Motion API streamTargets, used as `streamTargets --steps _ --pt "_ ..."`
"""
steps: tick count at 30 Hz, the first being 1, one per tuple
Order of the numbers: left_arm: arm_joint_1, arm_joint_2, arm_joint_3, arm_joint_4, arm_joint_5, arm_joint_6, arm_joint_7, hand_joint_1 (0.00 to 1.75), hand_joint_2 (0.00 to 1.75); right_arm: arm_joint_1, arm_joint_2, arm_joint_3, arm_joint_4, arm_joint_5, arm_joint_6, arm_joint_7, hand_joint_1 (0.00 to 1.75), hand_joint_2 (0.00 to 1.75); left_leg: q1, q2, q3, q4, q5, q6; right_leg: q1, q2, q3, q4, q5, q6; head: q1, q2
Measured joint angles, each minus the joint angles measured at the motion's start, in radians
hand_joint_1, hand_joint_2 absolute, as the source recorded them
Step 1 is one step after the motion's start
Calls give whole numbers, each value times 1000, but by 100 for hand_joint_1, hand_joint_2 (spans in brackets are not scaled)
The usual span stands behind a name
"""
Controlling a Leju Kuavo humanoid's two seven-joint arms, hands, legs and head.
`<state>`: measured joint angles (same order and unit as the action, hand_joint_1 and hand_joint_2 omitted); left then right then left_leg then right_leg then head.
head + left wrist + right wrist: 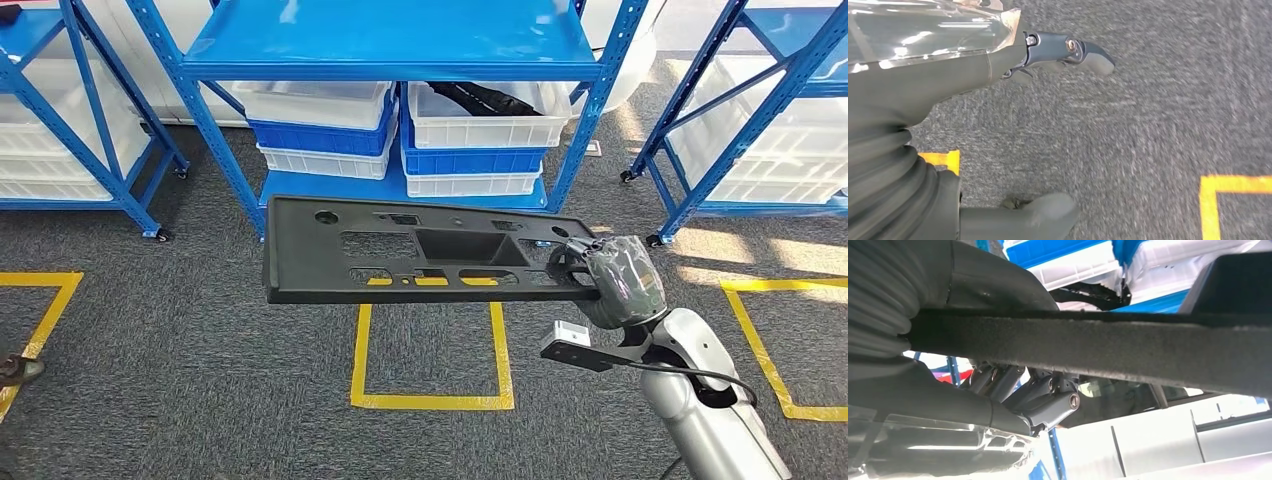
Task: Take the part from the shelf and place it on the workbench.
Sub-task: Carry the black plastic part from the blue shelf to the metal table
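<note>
**Right hand carrying the part in front of the shelf**

The right hand (618,282), wrapped in clear film over a grey ribbed cover, grips the near right end of the part (420,250); in the right wrist view its fingers (1048,400) curl under the panel's rough-textured edge (1098,347). The part is a long, flat, matte black plastic panel with a rectangular recess at its middle, several slots and one round hole near its left end. It is held roughly level above the grey carpet floor (180,340), over a square of yellow tape (430,400). The left hand (1068,52) hangs above the carpet with its fingers loosely extended and nothing in it. Behind the part stands the blue steel shelf (400,45). Its low tier carries stacked white and blue plastic bins (320,130); the top white bin on the right (490,115) contains a dark part, not identifiable in detail. No legible writing appears.
</note>
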<state>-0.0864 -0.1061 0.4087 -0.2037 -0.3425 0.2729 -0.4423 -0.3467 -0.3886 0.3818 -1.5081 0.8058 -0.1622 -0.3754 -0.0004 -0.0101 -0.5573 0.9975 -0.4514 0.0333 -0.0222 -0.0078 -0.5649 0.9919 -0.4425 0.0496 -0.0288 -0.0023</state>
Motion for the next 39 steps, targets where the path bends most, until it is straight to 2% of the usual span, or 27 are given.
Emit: streamTargets --steps 1,3,5,7,8,9,11,13,15,16,17,19,20,21,22,24,25,26,28,29,31,32,33,35,36,37,39 --pt "-1 -1 0 0 1 1 0 0 175 -3 1 1 2 0 0 -1 175 175 0 3 -1 -9 9 8 0 1 -7 7 -7 4 0 0" --pt "-3 -1 1 0 4 2 0 0 175 -13 3 2 7 0 1 -2 175 175 4 9 -9 -27 29 25 3 3 -38 72 -60 -3 4 0" --pt "-4 -1 2 0 6 2 -1 0 175 -21 5 5 14 0 2 -4 175 175 1 12 -31 -26 47 32 1 4 -82 203 -134 -14 8 0" --pt "-4 -2 4 0 6 2 -3 0 175 -23 7 9 21 0 2 -5 175 175 1 13 -55 -22 64 30 -1 4 -93 283 -161 -5 8 0" --pt "-4 -2 5 0 6 2 -4 0 175 -23 7 11 23 0 1 -6 175 175 2 13 -69 -19 72 27 -2 4 -73 269 -148 5 9 0" --pt "-4 -3 5 0 6 2 -4 0 175 -23 7 12 25 -1 0 -7 175 175 3 13 -83 -14 81 24 -4 4 -36 222 -125 17 9 0" --pt "-4 -3 7 0 6 2 -4 0 175 -24 7 13 26 -2 -1 -10 175 175 3 12 -112 0 98 13 -7 6 54 85 -98 29 9 0" --pt "-3 -3 9 0 6 2 -3 0 175 -25 8 14 27 -4 -2 -12 175 175 0 10 -129 8 116 1 -1 11 89 13 -97 17 8 0" --pt "0 -1 12 0 6 2 -1 0 175 -25 10 16 29 -4 -2 -13 175 175 -2 8 -138 8 133 -8 2 14 72 16 -86 -3 5 0" --pt "1 0 15 1 7 2 -1 0 175 -26 11 17 30 -4 -2 -13 175 175 0 7 -145 13 127 -13 -2 12 65 19 -78 -12 4 0" --pt "3 1 16 1 7 2 0 0 175 -26 14 19 31 -5 -2 -14 175 175 2 7 -154 30 99 -17 -5 10 56 20 -67 -24 3 0" --pt "5 1 18 1 7 2 0 0 175 -29 18 21 34 -5 -3 -15 175 175 7 7 -175 119 -11 -29 -7 6 30 21 -40 -46 2 0" --pt "5 1 18 1 7 2 0 0 175 -32 20 22 35 -5 -3 -15 175 175 9 7 -185 184 -67 -34 -5 5 14 22 -25 -53 1 0" --pt "5 1 19 1 7 3 0 0 175 -34 21 23 37 -5 -3 -16 175 175 11 7 -190 247 -101 -38 -3 5 -3 22 -11 -55 1 0" --pt "5 1 21 1 7 3 0 0 175 -36 23 24 39 -5 -3 -16 175 175 13 7 -186 292 -109 -40 -1 5 -20 23 2 -54 1 0" --pt "4 2 23 1 7 4 0 0 175 -38 26 25 43 -6 -3 -17 175 175 18 7 -135 292 -67 -41 0 5 -54 23 29 -49 1 0" --pt "3 2 25 1 7 4 0 0 175 -40 27 25 45 -6 -3 -17 175 175 19 6 -85 243 -47 -38 0 5 -68 23 41 -45 1 0" --pt "2 2 25 1 7 4 0 0 175 -43 27 24 46 -7 -3 -18 175 175 19 5 -24 168 -48 -35 1 5 -80 24 53 -39 0 0" --pt "-1 3 26 0 7 4 0 0 175 -51 28 24 47 -10 -3 -19 175 175 14 2 61 42 -77 -24 1 4 -90 20 75 -25 4 0" --pt "-2 3 27 0 7 4 0 0 175 -56 28 24 47 -12 -3 -19 175 175 8 1 74 10 -87 -17 0 3 -92 16 87 -17 4 0" --pt "-1 3 29 0 7 5 -1 0 175 -60 30 25 50 -15 -3 -19 175 175 3 5 57 -3 -66 1 0 4 -96 7 105 -3 3 0" --pt "0 3 30 1 8 5 -1 0 175 -60 30 26 52 -16 -3 -20 175 175 3 7 46 -6 -49 11 0 5 -105 17 88 -3 3 0" --pt "0 3 31 1 8 5 -1 0 175 -60 30 26 54 -16 -3 -20 175 175 4 11 33 -10 -32 19 2 6 -118 45 52 -10 6 0" --pt "0 3 32 1 8 5 -2 0 175 -60 30 26 58 -16 -3 -20 175 175 3 13 -1 -12 1 30 1 6 -145 154 -58 -30 11 0" --pt "0 3 32 1 9 4 -4 0 175 -60 30 26 59 -16 -3 -20 175 175 2 14 -18 -11 17 31 1 7 -152 219 -94 -32 13 0" --pt "0 3 32 1 8 3 -6 0 175 -60 30 27 61 -17 -3 -20 175 175 1 15 -37 -10 33 30 1 7 -151 274 -109 -27 14 0" --pt "0 -1 32 1 6 3 -10 0 175 -60 30 28 63 -17 -3 -20 175 175 0 16 -79 -8 65 26 1 7 -113 306 -76 -2 14 0"
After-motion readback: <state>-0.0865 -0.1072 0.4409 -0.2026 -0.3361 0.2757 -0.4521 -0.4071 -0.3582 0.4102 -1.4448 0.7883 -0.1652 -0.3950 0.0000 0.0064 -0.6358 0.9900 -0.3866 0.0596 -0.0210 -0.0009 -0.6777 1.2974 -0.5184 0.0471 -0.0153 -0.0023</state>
